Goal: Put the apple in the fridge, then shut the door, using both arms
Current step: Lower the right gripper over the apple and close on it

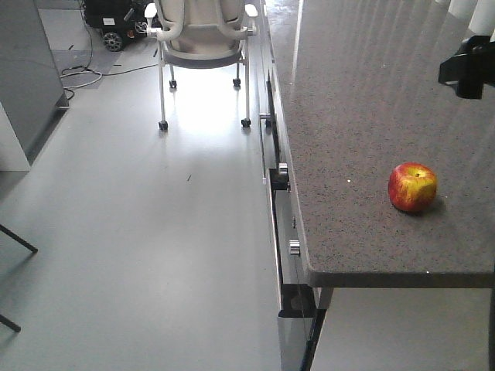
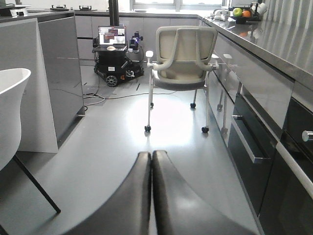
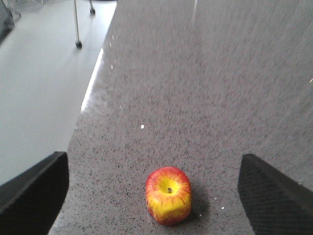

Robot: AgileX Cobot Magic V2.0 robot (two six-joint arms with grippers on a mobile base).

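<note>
We judge the apple (image 3: 168, 195) firm but glossy-slick; our spread right gripper (image 3: 154, 172) should pinch its flanks; the left gripper (image 2: 151, 162) sits clenched, empty.

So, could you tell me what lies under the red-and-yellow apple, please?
The round red-and-yellow apple sits directly on the speckled grey stone countertop; its own body hides the contact spot.

Apple (image 1: 412, 186): red streaked with yellow, stem dimple up, resting on the countertop at the near right.
Countertop (image 1: 348, 116): speckled grey stone, running near to far along the right.
Drawer fronts (image 1: 274, 209): below the countertop's left edge, with silver knobs.
Chair (image 1: 203, 35): beige, on casters, far centre.
Floor (image 1: 155, 232): pale grey, glossy.
Cables (image 1: 81, 75): on the floor, far left.
Black hardware (image 1: 470, 68): far right edge, well apart from the apple.
</note>
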